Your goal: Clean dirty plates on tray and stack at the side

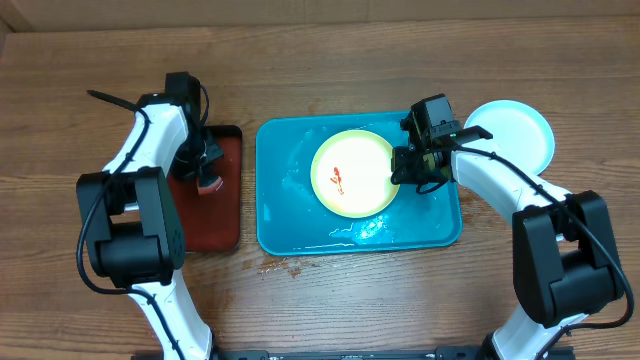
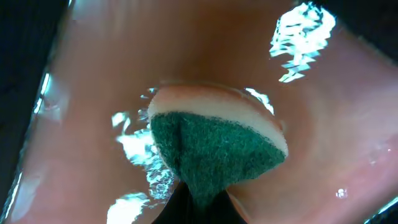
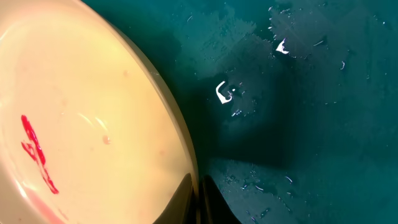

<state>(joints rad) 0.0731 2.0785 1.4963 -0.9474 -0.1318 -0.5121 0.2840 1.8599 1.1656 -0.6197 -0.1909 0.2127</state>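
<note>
Where the far edge of the wooden surface [image 1: 330, 310] ends, a plain brown wall strip is seen, and nothing more of the room is shown. At the middle of the surface the blue tray [image 1: 280, 220] is laid, wet, with water pooled towards its near edge. Towards the left edge, just beside the blue tray, a dark red tray [image 1: 215, 225] is placed, also wet. Inside the blue tray, closer to its far side, the yellow-green plate [image 1: 355, 175] is found, and a red smear [image 3: 37, 152] is carried on its pale centre. Off the tray, near the far right corner of the surface, the light blue plate [image 1: 515, 135] is set, its face clean.

The left arm [image 1: 150, 140] is reached over the dark red tray, and the left jaws are closed on a sponge [image 2: 214, 152]: its green scouring side is pinched at one corner, while its pale side is pressed onto the wet red floor.

The right arm [image 1: 500, 180] is brought to the right rim of the yellow-green plate. The right jaws are drawn nearly together there, with only a thin slit between them, and the rim appears to be pinched.
</note>
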